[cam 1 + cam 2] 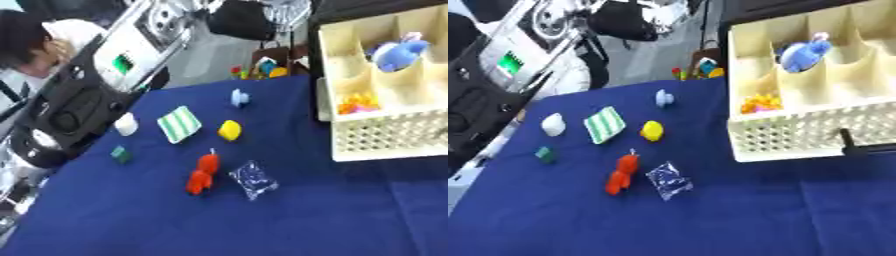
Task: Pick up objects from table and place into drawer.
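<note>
In the left eye view, the cream drawer (385, 135) sits pulled out at the upper right of the frame, its divided compartments open upward, which I judge leaves it ready to receive things; a blue plush toy (398, 54) lies in a rear compartment and some small orange pieces (359, 104) in a front one, so part of the job looks done; the remaining objects lie spread apart on the blue tablecloth (175, 220) at centre left, each with room around it for a grasp; the red toy (203, 175) lies just beside a clear crinkled packet (254, 180), with a yellow piece (229, 130), a green-striped cloth (178, 124), a white lump (127, 124), a small green block (121, 154) and a pale blue piece (240, 97) above them.

In the right eye view the same layout sits shifted left; a dark bar (868, 146) crosses the drawer's perforated front at the right edge, and I cannot tell what it is; a robot arm appears at the left of both views, but I can make out neither hand, so whether they are released or clenched cannot be told.
</note>
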`<state>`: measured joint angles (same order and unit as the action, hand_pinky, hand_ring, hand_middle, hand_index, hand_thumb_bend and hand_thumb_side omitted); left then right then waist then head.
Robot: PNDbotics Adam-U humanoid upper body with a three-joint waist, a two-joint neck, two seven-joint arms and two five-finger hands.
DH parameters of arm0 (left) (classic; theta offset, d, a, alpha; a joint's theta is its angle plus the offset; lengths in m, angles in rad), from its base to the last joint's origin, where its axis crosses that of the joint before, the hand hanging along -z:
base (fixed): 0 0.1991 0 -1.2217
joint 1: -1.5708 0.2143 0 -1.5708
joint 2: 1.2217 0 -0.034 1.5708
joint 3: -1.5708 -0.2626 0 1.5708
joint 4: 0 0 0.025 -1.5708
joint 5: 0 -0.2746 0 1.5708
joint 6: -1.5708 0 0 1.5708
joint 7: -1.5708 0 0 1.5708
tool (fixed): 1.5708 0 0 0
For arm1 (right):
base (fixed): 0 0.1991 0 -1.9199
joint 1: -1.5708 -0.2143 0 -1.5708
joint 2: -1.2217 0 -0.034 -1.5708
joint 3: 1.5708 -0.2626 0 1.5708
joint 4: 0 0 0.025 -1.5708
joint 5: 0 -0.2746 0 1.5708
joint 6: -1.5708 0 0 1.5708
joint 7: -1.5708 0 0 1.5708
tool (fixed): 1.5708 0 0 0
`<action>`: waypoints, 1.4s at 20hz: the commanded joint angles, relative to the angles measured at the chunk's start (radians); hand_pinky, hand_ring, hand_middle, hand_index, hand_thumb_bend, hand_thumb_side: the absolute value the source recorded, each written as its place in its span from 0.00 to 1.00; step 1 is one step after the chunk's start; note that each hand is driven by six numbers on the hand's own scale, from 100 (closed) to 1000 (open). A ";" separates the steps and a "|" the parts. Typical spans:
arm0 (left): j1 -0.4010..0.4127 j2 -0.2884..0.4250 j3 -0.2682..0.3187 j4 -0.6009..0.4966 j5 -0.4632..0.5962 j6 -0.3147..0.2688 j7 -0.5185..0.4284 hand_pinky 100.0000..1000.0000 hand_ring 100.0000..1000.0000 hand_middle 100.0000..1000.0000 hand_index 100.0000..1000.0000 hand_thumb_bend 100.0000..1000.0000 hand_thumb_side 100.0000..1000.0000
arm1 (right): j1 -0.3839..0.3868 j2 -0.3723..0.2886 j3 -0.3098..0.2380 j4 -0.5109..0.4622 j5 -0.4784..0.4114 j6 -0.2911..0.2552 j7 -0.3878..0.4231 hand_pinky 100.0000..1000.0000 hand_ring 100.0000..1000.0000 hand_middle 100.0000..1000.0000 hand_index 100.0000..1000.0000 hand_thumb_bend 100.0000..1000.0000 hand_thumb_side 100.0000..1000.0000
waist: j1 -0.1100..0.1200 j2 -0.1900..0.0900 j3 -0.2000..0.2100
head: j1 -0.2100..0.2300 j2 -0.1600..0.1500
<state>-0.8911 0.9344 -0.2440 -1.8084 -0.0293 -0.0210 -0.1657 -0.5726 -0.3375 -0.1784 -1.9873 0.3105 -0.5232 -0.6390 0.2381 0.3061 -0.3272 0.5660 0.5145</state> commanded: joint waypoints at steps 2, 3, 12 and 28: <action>-0.043 -0.008 -0.012 0.035 0.012 -0.018 0.002 0.29 0.45 0.32 0.64 0.00 0.41 | -0.022 0.004 0.003 -0.013 -0.017 -0.006 -0.001 0.60 0.60 0.57 0.70 0.00 0.80 | -0.012 -0.013 -0.006 | 0.028 -0.028; -0.052 -0.016 -0.015 0.046 0.011 -0.022 0.003 0.29 0.45 0.32 0.64 0.00 0.42 | -0.022 0.007 0.004 -0.013 -0.019 -0.005 0.000 0.60 0.60 0.57 0.70 0.00 0.81 | -0.012 -0.012 -0.008 | 0.029 -0.030; -0.077 -0.069 -0.028 0.173 -0.028 -0.076 0.011 0.30 0.48 0.34 0.67 0.00 0.49 | -0.033 0.027 0.002 -0.013 -0.031 0.000 0.002 0.60 0.60 0.57 0.70 0.00 0.81 | -0.012 0.004 -0.028 | 0.047 -0.053; -0.063 -0.086 -0.064 0.183 0.025 -0.213 -0.227 0.66 0.86 0.81 1.00 0.00 0.89 | -0.029 0.042 -0.003 -0.013 -0.025 0.014 -0.005 0.60 0.61 0.57 0.70 0.00 0.82 | -0.012 0.027 -0.021 | 0.025 -0.035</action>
<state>-0.9443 0.8255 -0.3201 -1.6121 -0.0109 -0.2294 -0.3788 -0.5897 -0.2888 -0.1766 -1.9873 0.2851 -0.5066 -0.6369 0.2381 0.3507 -0.3496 0.5926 0.4744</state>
